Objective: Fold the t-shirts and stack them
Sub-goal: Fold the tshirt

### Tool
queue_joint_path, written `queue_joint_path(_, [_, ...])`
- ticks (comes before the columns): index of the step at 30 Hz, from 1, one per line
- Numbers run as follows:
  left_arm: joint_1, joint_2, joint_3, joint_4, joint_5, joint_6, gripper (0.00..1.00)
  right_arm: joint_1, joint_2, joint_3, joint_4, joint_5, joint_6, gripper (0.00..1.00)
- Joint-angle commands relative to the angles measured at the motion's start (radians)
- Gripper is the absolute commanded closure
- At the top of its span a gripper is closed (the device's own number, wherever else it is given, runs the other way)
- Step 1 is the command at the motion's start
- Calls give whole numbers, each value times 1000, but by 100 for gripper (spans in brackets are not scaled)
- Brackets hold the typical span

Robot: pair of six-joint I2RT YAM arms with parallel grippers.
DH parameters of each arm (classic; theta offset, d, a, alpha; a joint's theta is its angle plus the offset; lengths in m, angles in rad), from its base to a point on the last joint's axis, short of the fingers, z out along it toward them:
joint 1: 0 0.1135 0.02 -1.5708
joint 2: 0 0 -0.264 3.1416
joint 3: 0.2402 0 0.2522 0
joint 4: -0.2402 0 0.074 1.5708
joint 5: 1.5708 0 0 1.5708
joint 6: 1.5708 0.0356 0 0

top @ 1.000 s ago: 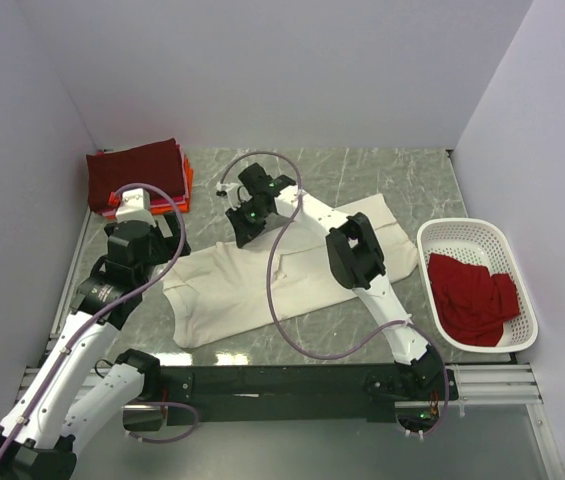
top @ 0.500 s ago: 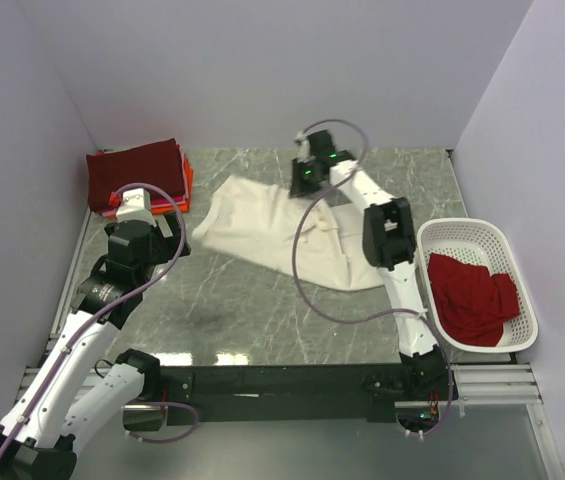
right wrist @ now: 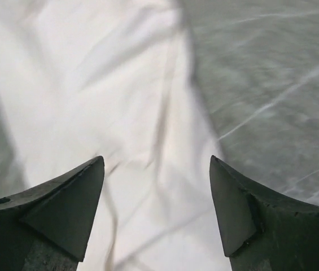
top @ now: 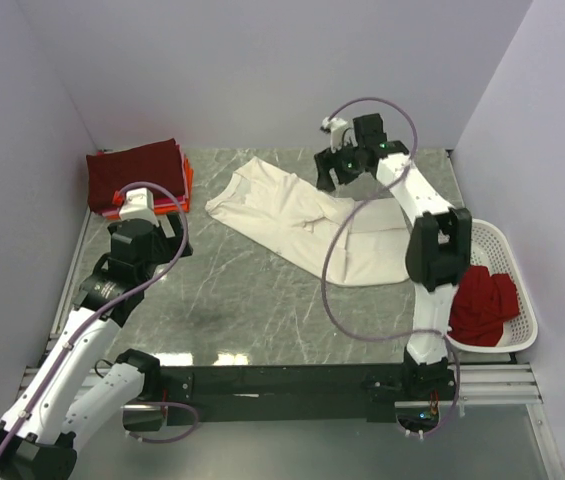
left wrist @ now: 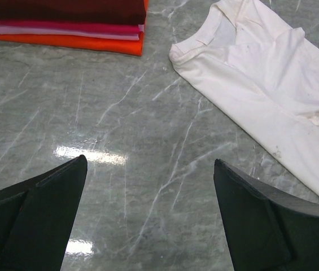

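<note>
We see the cream t-shirt (top: 282,210) lying rumpled across the far middle of the tabletop (top: 242,300), likely laid out for folding. The right gripper (right wrist: 156,164) hovers over it, jaws apart, holding nothing. The left gripper (left wrist: 151,164) hangs released near the folded stack (top: 137,170) at far left. The right arm hides part of the basket (top: 522,335) and its red t-shirt (top: 487,300), and the right wrist view is blurred.

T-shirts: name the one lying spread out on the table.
The cream-white t-shirt; the others sit folded in the corner stack or bunched in the basket.
</note>
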Motion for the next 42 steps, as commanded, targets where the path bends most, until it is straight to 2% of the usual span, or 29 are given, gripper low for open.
queue_joint_path(1, [3,-8,8,19,20,8,0,94,-228,-186,-91,-89,-407,16])
queue_joint_path(2, [3,-8,9,19,26,3,1,125,-326,-364,-63,-24,-443,16])
queue_joint_path(3, [3,-11,9,19,29,3,1,171,-376,-460,-31,65,-490,16])
queue_joint_path(4, [3,-11,9,21,32,3,1,255,-419,-628,48,149,-495,15])
queue_joint_path(5, [3,-12,8,21,34,3,0,306,-472,-695,86,314,-492,15])
queue_joint_path(7, [3,-14,9,20,38,5,1,382,-482,-786,133,448,-364,22])
queue_joint_path(10, [4,-15,11,21,43,3,1,407,-467,-822,118,507,-285,36])
queue_joint_path(14, [4,-17,9,23,55,3,1,444,-464,-877,146,578,-250,39])
queue_joint_path(25, [4,-21,9,23,63,5,1,533,-372,-888,114,544,-169,50])
queue_joint_path(27, [4,-17,11,23,63,5,1,539,-358,-886,106,543,-159,54])
queue_joint_path(29, [4,-15,11,23,66,6,1,547,-330,-876,98,549,-155,65])
queue_joint_path(30, [4,-14,11,23,69,6,1,549,-324,-869,88,547,-153,74])
queue_joint_path(33, [4,-14,9,24,72,6,1,574,-303,-823,54,515,-152,87])
queue_joint_path(34, [4,-15,9,29,75,8,1,599,-284,-775,40,501,-149,93])
queue_joint_path(38, [4,-5,11,30,67,6,1,680,-186,-558,-53,374,-109,97])
queue_joint_path(41, [4,5,11,32,63,6,0,742,-76,-348,-115,290,-83,96])
queue_joint_path(42, [4,8,6,33,64,6,1,754,-44,-290,-164,268,-81,89])
